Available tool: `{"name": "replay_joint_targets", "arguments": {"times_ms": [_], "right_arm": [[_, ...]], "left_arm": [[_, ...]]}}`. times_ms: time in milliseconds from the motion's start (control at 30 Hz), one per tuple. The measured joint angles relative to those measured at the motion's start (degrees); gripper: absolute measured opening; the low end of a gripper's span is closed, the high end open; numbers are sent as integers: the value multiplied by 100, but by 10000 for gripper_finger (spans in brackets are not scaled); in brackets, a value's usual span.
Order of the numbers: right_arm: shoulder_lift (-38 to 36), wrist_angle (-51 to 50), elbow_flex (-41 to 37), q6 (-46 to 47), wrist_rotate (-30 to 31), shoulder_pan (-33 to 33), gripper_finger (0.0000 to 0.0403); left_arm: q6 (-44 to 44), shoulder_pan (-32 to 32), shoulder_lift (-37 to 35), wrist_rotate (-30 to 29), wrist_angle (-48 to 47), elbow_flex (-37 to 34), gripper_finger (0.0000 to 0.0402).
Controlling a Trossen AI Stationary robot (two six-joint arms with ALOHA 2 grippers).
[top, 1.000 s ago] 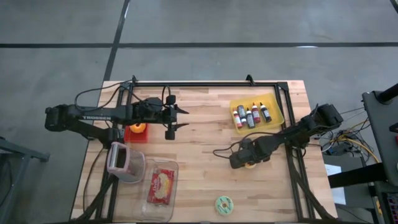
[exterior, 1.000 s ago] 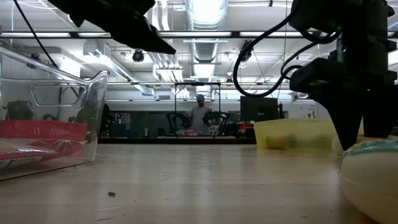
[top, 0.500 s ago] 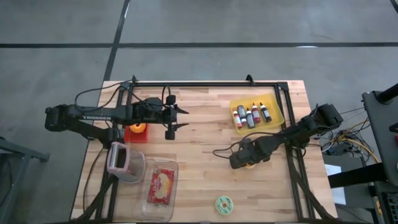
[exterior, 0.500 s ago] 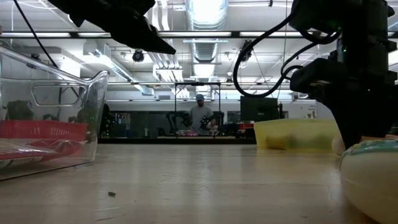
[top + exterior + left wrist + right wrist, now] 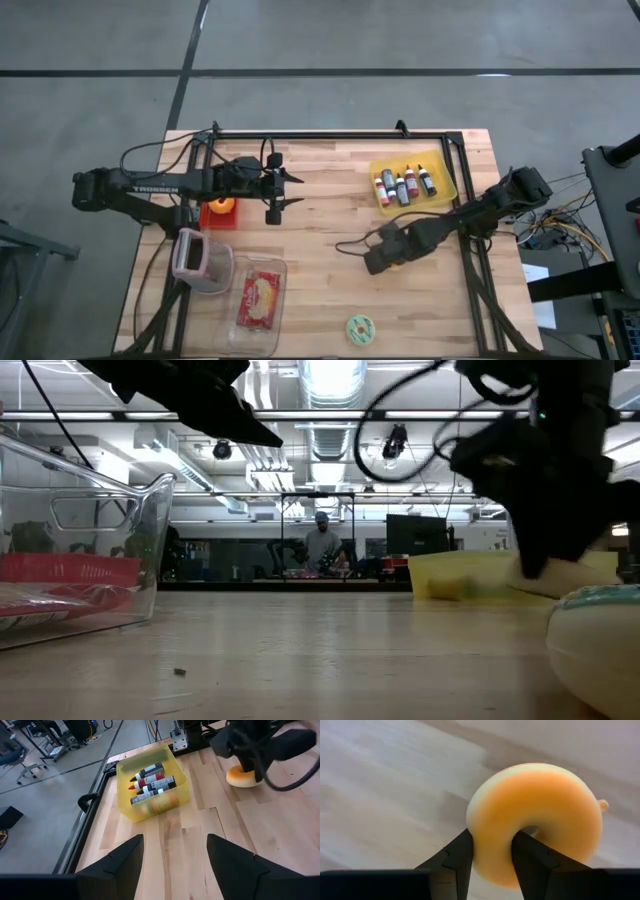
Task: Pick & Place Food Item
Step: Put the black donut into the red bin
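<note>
right gripper (image 5: 490, 855): low over the table's right half, fingers pinching one side of the ring of the orange donut (image 5: 540, 820), one finger through its hole.
donut position: on or just above the wooden table (image 5: 320, 210), near the yellow bin (image 5: 412, 182) of small bottles (image 5: 404, 184); contact with the table cannot be told.
left gripper (image 5: 285, 192): raised over the table's rear left, fingers spread, holding nothing.
clear container (image 5: 258, 300): front left, a red packet (image 5: 258, 298) inside.
pink-lidded tub (image 5: 198, 258): touching the container's left corner.
green-frosted donut (image 5: 359, 327): at the front edge.
red dish (image 5: 220, 212): under the left arm, an orange item in it.
</note>
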Motion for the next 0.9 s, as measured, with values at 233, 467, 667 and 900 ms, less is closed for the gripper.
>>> {"name": "replay_joint_targets", "arguments": {"times_ms": [233, 467, 667, 900], "right_arm": [[-4, -18, 828, -1385, 683, 1, 113], [-10, -15, 1786, -3545, 2679, 179, 113], [-11, -9, 2152, -4377, 5606, 623, 109], [45, 76, 1923, -4457, 7020, 828, 108]], "left_arm": [[0, 0, 0, -12, 0, 0, 223], [-7, 0, 0, -11, -7, 0, 223], [-48, 0, 0, -8, -22, 0, 223], [-104, 0, -2, 7, -22, 0, 223]]}}
